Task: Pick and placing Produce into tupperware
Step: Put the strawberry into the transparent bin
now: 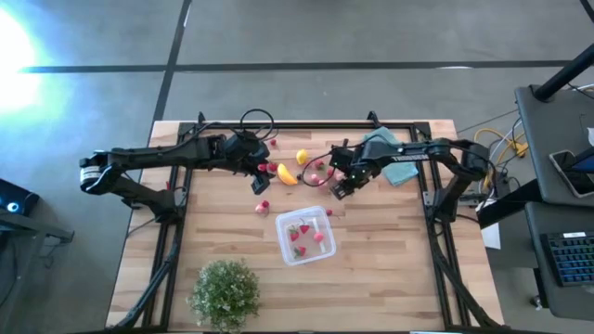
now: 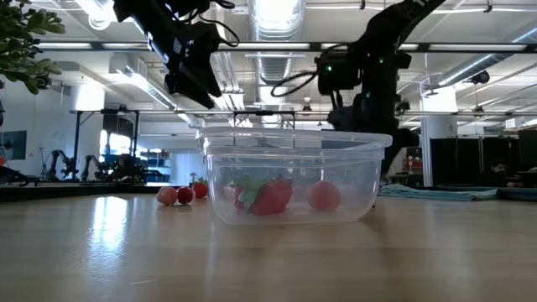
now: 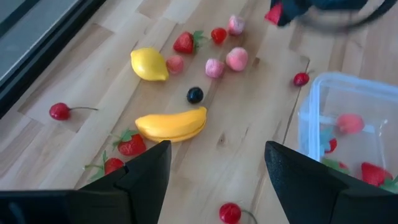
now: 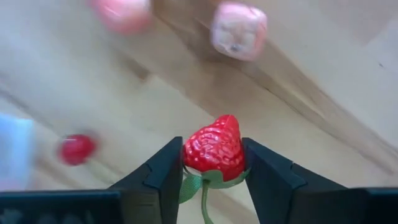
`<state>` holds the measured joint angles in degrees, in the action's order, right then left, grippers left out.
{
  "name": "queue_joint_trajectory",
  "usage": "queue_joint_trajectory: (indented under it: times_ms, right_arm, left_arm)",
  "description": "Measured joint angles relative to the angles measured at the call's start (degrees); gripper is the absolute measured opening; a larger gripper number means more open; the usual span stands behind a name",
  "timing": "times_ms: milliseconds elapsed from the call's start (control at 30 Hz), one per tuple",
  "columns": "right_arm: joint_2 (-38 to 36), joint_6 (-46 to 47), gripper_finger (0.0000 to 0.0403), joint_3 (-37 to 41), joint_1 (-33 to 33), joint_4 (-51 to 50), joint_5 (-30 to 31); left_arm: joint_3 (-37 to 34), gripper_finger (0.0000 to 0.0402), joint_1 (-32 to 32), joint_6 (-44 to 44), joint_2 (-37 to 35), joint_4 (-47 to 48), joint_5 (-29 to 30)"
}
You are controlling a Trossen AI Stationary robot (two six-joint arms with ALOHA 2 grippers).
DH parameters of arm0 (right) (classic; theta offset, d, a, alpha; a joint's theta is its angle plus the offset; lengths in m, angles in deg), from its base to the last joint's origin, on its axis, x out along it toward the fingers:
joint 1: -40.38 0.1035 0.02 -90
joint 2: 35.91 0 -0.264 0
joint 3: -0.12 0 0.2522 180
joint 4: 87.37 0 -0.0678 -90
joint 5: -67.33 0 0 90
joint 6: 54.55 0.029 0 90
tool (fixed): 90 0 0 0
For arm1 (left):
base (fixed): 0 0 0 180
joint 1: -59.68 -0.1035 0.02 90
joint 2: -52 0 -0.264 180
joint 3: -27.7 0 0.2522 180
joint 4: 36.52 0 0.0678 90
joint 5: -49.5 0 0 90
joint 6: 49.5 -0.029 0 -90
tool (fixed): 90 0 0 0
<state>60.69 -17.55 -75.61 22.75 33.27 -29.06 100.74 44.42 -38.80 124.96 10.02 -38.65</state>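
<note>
The produce lies loose on the wood behind the tupperware: a banana, a lemon, red berries and pink pieces, and one dark berry. The clear tupperware holds a few red and pink pieces. My right gripper is shut on a red strawberry just behind the box's far right corner. My left gripper hangs open over the produce, left of the box, with nothing between its fingers. My right gripper pinches the strawberry by its two opposite sides, near the leafy end, between its two fingers. The fingers point steeply down from above. The berry's tip points away from the gripper, and its green leaves and stem trail back between the fingers. It looks clear of the wood.
A bushy green plant stands near the table's front left. A folded teal cloth lies at the far right, under the right arm. Single berries lie left of the box. Bare wood stretches along the front right.
</note>
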Motion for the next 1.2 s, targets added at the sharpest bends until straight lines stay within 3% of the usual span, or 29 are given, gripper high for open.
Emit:
queue_joint_trajectory:
  times_ms: [467, 600, 733, 967, 1200]
  right_arm:
    - [-2.7, 0.9, 0.0147, -12.7, 13.3, 3.0, -5.2]
    - [-2.7, 1.0, 0.0149, -13.2, 15.0, 5.0, -6.2]
    - [-2.7, 1.0, 0.0149, -12.0, 15.5, 7.0, -12.2]
    - [-2.7, -0.9, 0.0142, -10.5, 17.9, 10.3, -16.5]
    - [1.7, -4.0, 0.0154, -10.4, 19.6, 14.4, -19.0]
  left_arm:
    - [-2.1, 0.0244, 3.2, -1.1, -6.1, 0.7, 2.4]
    - [-2.2, 0.0244, 3.2, -1.0, -7.6, 0.5, 4.1]
    - [-2.7, 0.0244, 3.2, -0.9, -8.5, -0.3, 4.7]
    - [-4.7, 0.0244, 3.2, 0.2, -8.5, -2.9, 4.7]
    - [-6.1, 0.0244, 3.2, 2.4, -8.4, -4.7, 4.6]
